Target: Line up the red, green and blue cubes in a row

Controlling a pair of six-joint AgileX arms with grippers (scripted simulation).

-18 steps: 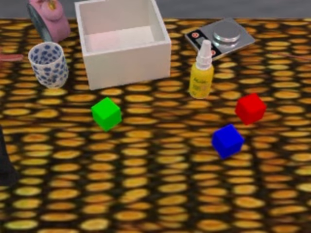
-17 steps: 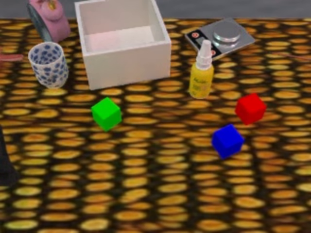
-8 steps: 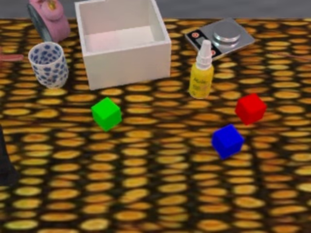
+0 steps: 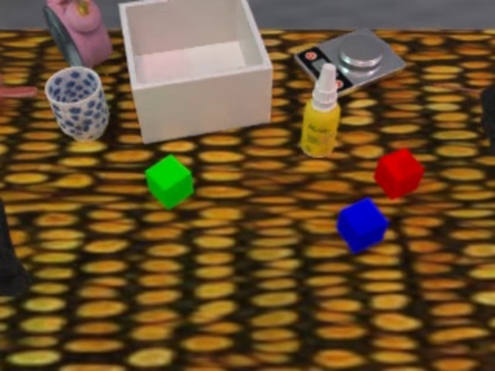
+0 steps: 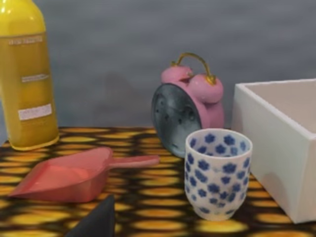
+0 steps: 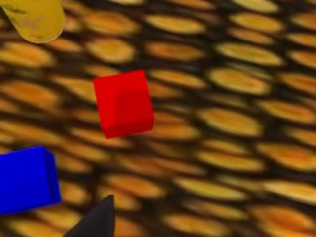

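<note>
Patterned table (image 4: pixel 247 309) — red cube (image 4: pixel 399 173), blue cube (image 4: pixel 362 224), green cube (image 4: pixel 169 181) scattered; jaws' state unclear.

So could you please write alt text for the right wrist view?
A bright red matte cube sits on a gold-and-black patterned table, with a deep blue matte cube apart from it and a yellow bottle at the frame's edge.

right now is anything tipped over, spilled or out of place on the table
Nothing stands out. The spray bottle, cup and clock stand upright; red cube, blue cube and green cube sit flat, apart, not yet in a row.
</note>
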